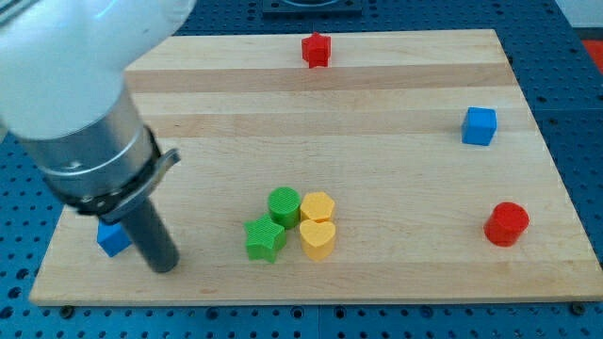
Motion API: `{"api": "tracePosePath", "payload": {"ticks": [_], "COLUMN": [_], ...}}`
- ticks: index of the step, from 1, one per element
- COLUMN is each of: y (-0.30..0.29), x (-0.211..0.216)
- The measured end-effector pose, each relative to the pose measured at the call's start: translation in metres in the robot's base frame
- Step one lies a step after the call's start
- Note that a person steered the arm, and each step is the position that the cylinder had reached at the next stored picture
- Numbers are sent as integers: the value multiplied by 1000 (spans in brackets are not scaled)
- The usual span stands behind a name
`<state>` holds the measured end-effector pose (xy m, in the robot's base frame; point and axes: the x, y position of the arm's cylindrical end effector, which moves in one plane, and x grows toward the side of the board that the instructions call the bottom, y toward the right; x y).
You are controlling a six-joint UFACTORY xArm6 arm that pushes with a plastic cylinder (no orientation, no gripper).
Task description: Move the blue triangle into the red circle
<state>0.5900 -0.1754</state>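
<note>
The blue triangle (112, 239) lies near the board's bottom left corner, partly hidden behind my rod. My tip (164, 266) rests on the board just right of and slightly below it, touching or nearly touching it. The red circle (507, 224) stands far off at the view's right, near the bottom right of the board. The arm's large white and grey body fills the view's top left.
A green circle (284, 204), green star (265, 239), yellow hexagon (317, 206) and yellow heart (317, 239) cluster at bottom centre. A blue cube (479, 125) sits at the right; a red star (317, 50) at the top edge. The wooden board (377, 122) lies on blue pegboard.
</note>
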Motion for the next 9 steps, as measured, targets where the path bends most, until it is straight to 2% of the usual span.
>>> {"api": "tracePosePath", "payload": {"ticks": [1,4,9], "y": [-29,-67,-57], "x": [2,-25,-150]}}
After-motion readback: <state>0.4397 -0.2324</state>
